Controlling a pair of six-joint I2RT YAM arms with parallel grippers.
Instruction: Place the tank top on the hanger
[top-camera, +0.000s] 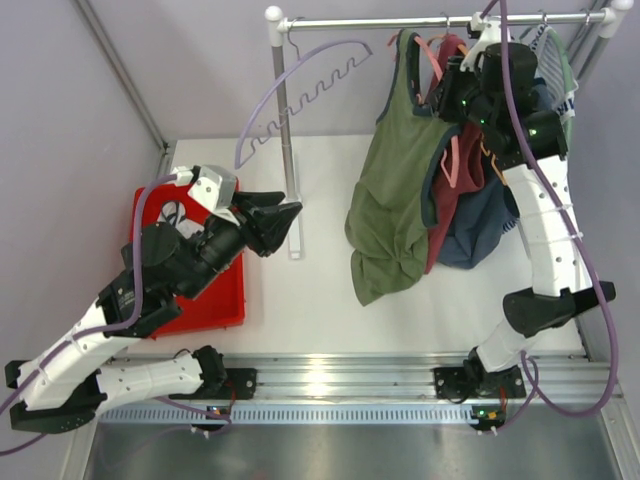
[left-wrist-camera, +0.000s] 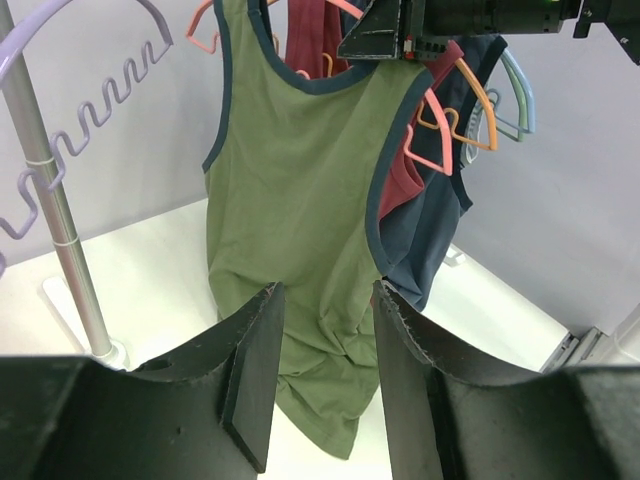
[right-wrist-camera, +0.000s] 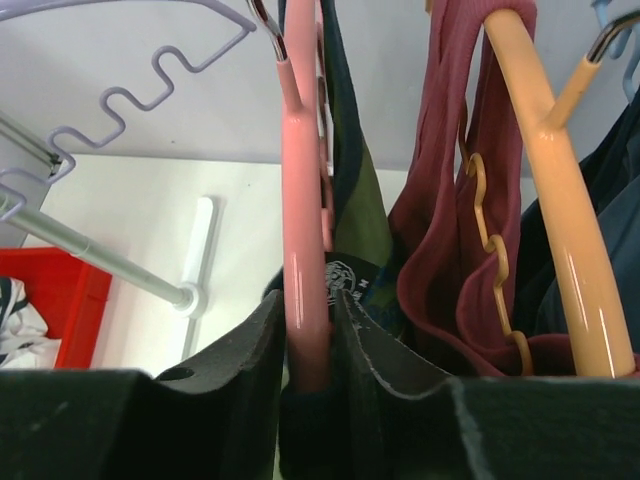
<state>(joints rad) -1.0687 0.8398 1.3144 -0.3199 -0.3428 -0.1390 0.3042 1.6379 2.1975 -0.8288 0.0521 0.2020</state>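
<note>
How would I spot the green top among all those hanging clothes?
Find the metal rail across the back of the table. Among the clothes at its right end, the tank top hangs furthest left. It alone is olive green with navy trim; beside it are a dark red top and a navy garment.
</note>
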